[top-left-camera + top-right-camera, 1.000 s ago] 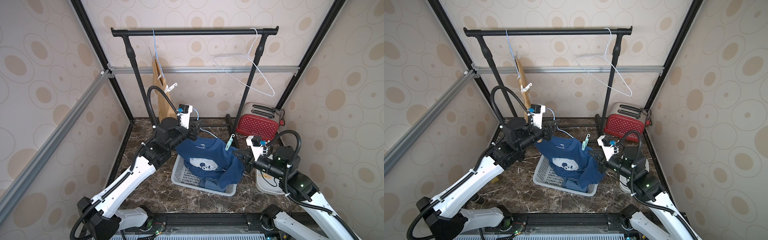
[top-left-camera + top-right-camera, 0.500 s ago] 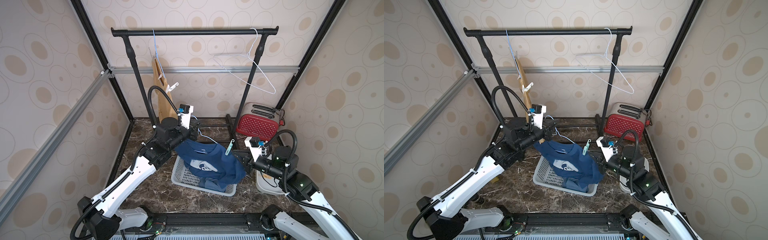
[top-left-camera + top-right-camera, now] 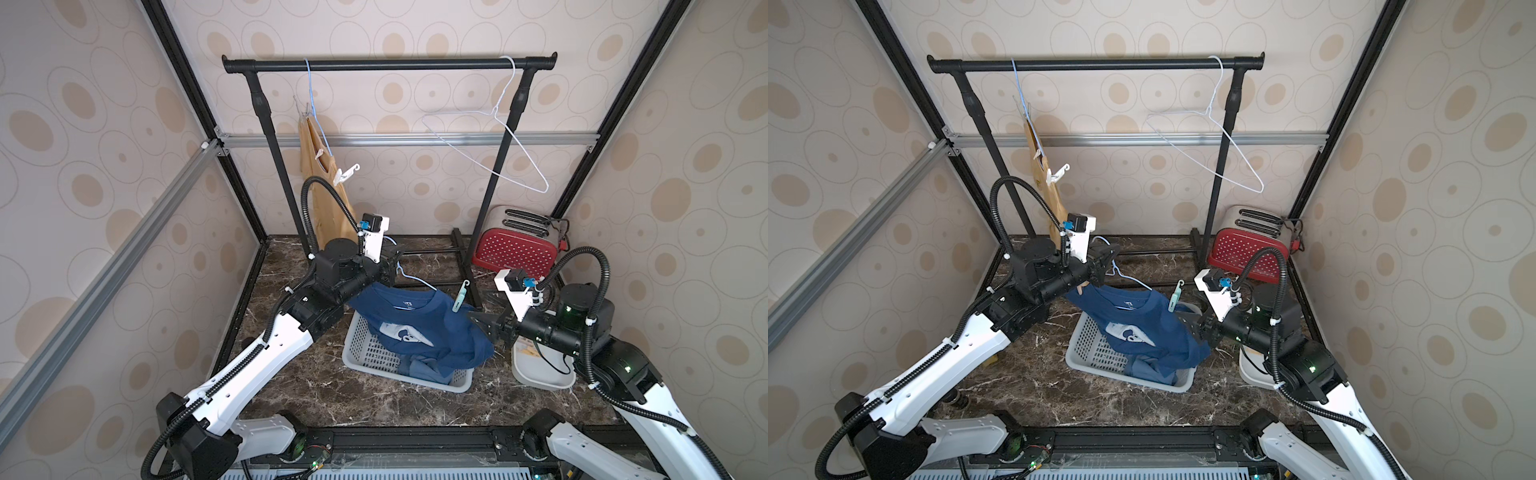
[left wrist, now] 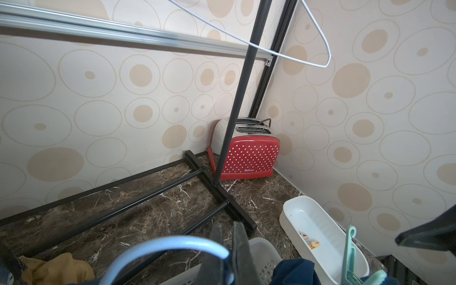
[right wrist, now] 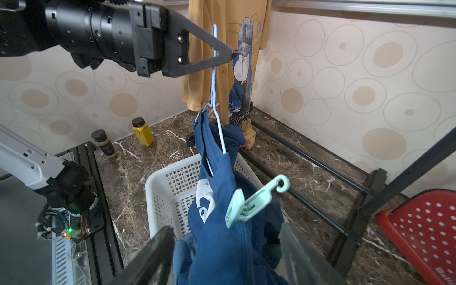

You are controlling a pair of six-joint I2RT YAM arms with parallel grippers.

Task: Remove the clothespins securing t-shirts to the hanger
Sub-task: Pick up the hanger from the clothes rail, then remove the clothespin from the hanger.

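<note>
Perforated white plastic basket [image 3: 362,350]: navy t-shirt [image 3: 415,316] is drooping into it. White oblong plastic tray [image 4: 291,215]: is holding pale-orange clothespins [image 4: 313,244]. Left end effector [image 5: 222,55] is pinching tight on the pale-blue wire hanger [image 5: 214,81]. Right end effector [image 5: 224,232] is gaping wide, gripping nothing, around the shirt below the teal hooked plastic clothespin [image 5: 251,202].

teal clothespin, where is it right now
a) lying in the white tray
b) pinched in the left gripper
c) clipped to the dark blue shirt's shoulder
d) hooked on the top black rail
c: the teal clothespin is clamped on the dark blue shirt at its shoulder, where the shirt hangs on the light blue hanger over the basket.
</note>
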